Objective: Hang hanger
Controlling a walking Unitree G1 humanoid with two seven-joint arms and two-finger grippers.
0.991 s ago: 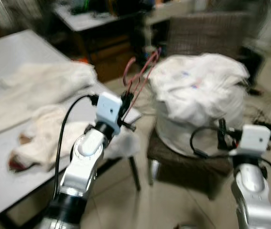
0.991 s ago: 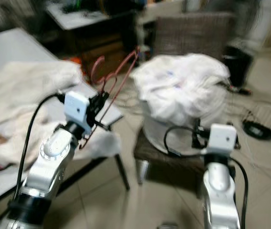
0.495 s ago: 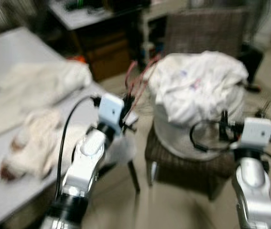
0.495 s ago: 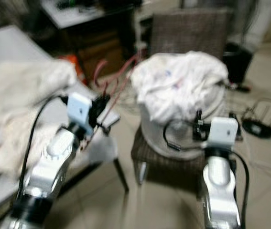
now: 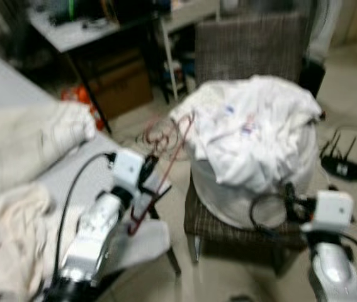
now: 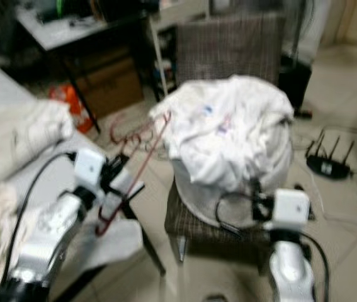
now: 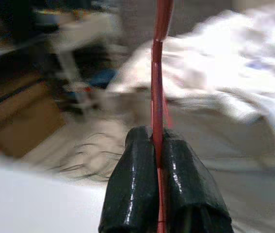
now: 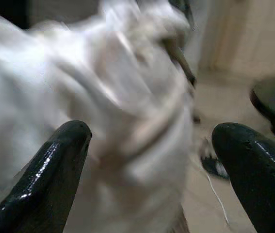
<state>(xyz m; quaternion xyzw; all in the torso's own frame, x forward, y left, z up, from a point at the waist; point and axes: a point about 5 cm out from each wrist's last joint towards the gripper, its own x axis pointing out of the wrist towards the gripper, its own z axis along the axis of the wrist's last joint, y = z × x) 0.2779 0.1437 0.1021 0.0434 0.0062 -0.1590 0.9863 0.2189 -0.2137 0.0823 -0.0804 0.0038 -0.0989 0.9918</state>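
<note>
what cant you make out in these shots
- Where the red hanger should hang: head views, no rail in frame.
- Hanger's hook end: left wrist view, cut off by the top edge above the left tool.
- Print on the white laundry: head views, motion blur.
- Right tool: fingers blurred in the head views.

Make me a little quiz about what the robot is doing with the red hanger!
1. True or false: the left gripper is shut on the red hanger.
2. Are the right gripper fingers open or shut?
3. What sits on the chair? A) books B) a pile of white laundry C) a cat

Key: 1 true; 2 open; 3 B
</note>
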